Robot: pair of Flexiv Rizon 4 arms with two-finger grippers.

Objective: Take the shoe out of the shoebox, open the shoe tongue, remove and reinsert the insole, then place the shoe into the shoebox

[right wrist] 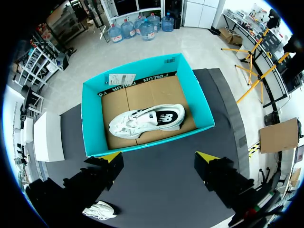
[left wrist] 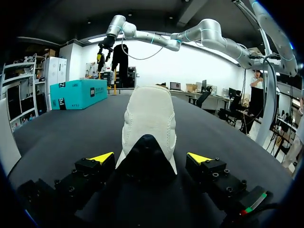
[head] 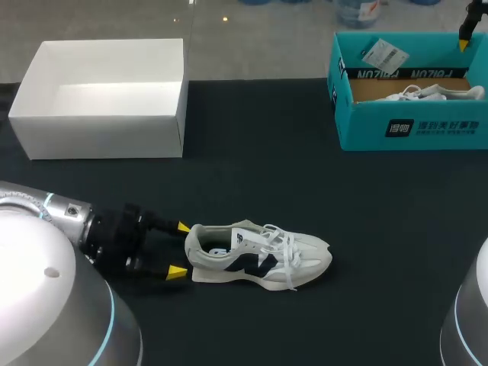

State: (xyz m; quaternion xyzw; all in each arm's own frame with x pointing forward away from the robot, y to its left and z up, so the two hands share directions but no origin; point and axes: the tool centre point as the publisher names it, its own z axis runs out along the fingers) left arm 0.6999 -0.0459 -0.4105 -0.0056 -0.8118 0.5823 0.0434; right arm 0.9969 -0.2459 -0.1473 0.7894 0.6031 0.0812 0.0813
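While the white shoe point(head: 259, 255) is stood on its sole in the lower middle of the head view, its heel is flanked by the spread fingers of the left gripper point(head: 179, 249), and nothing is gripped; a wide stretch of black table point(head: 259, 168) is left between it and the teal shoebox point(head: 412, 126) at upper right, where a second shoe point(right wrist: 147, 121) is lodged; the right gripper point(right wrist: 159, 156) is held high above that box, fingers parted, nothing grasped; a white box point(head: 99, 133) is set at upper left.

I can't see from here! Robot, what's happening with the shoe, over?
Left gripper open at heel of shoe on table. Right gripper open, high over teal shoebox, second shoe inside. Nothing blocking.
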